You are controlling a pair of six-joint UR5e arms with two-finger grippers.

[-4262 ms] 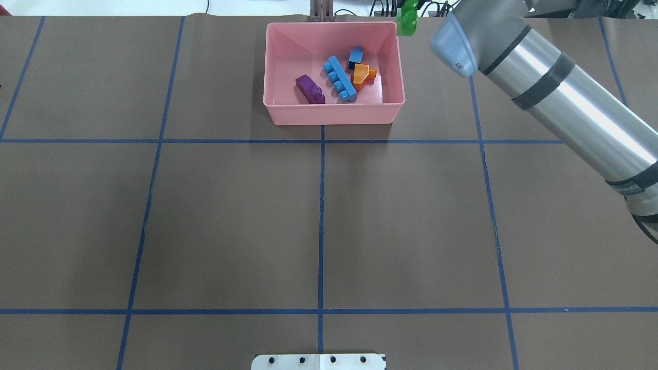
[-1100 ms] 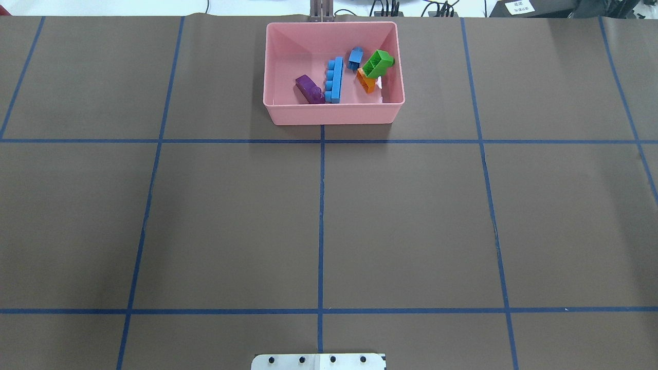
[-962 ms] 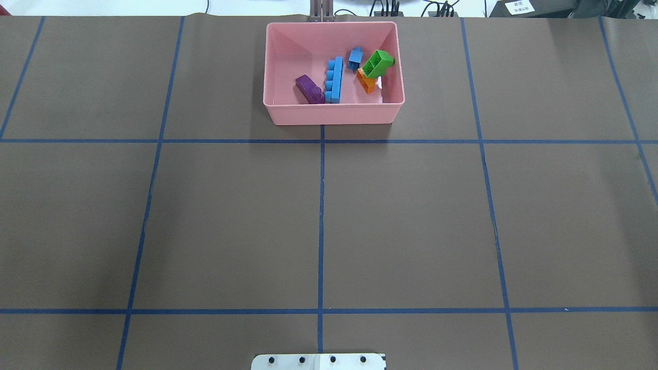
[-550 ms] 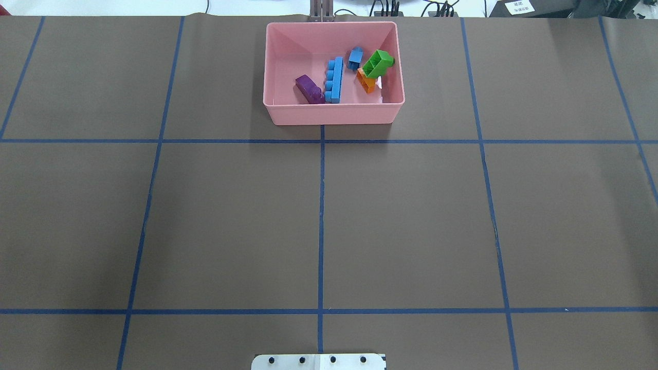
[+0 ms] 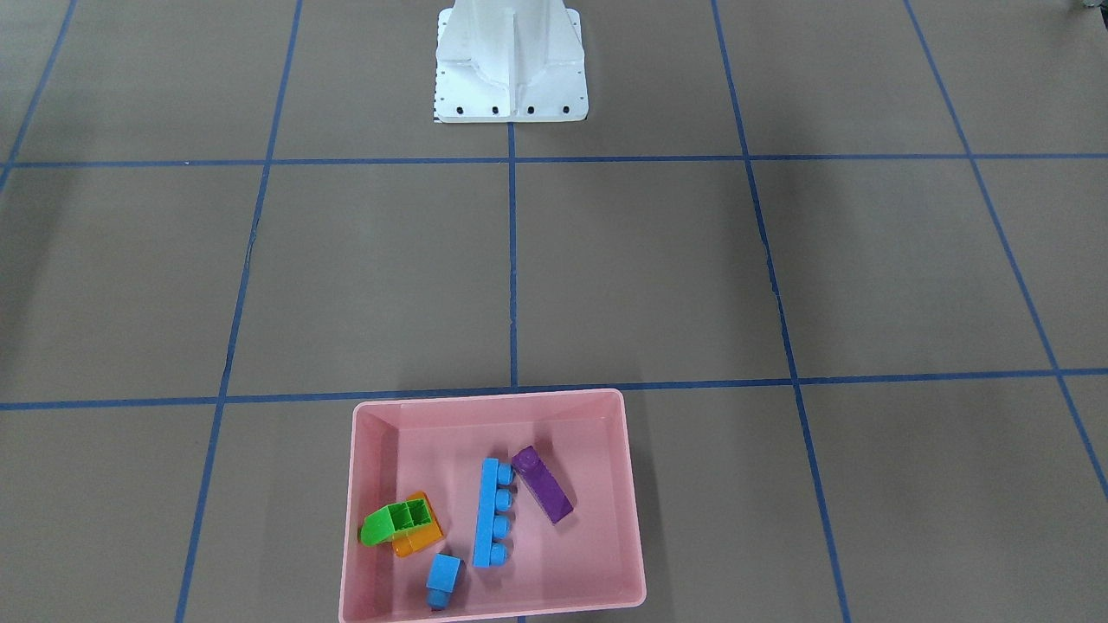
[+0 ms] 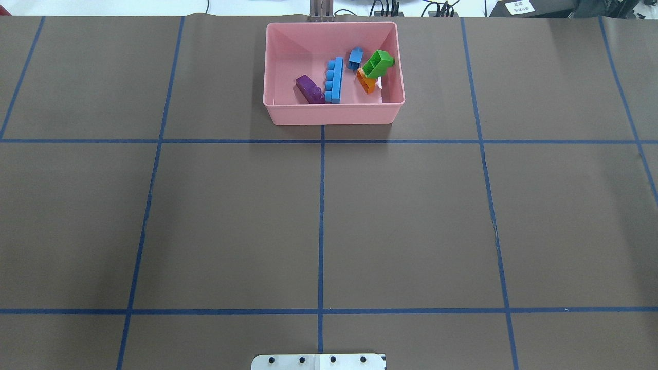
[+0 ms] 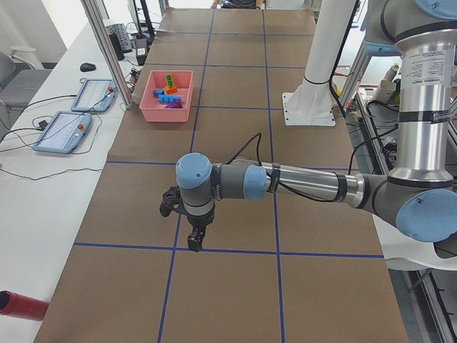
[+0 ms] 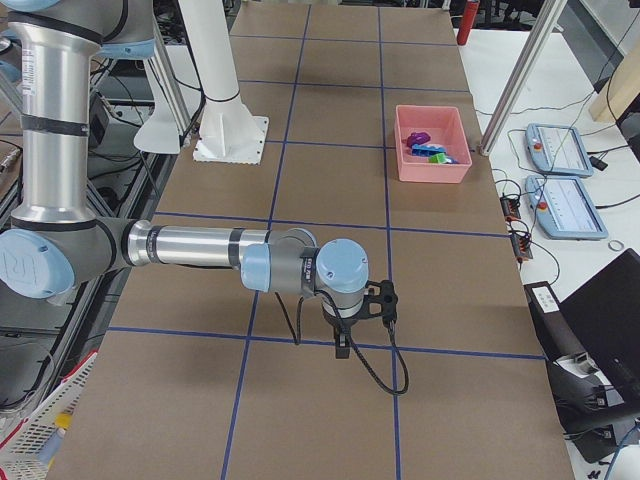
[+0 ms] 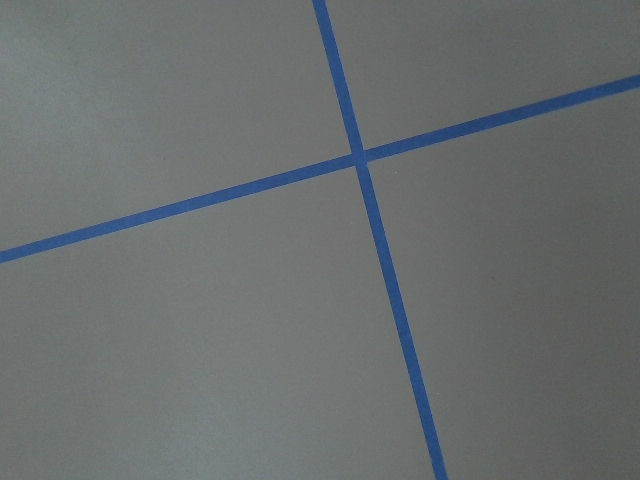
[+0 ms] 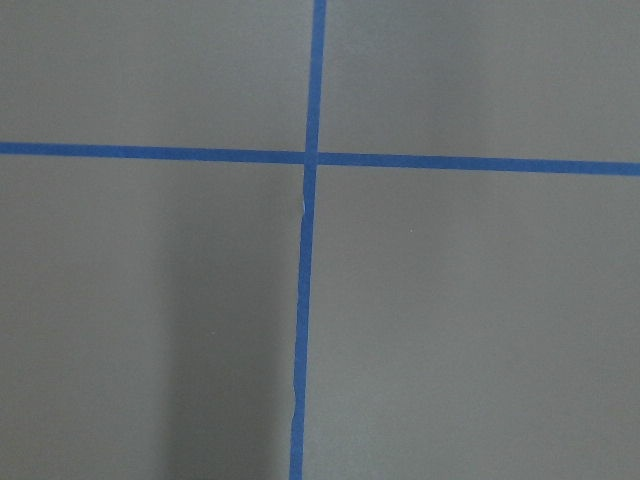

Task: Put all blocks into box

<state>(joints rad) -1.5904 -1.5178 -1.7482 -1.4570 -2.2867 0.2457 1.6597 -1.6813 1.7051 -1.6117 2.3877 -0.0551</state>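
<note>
Fingers unreadable, open or closed, on both: left gripper (image 7: 194, 241), right gripper (image 8: 342, 347) hang well apart from box (image 6: 333, 114); all 5 blocks (image 6: 334, 79) inside.

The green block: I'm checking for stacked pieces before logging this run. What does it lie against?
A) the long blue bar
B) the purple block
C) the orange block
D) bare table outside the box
C: in both the front-facing and overhead views, the green block overlaps the orange block, lying partly over it inside the pink box.
</note>
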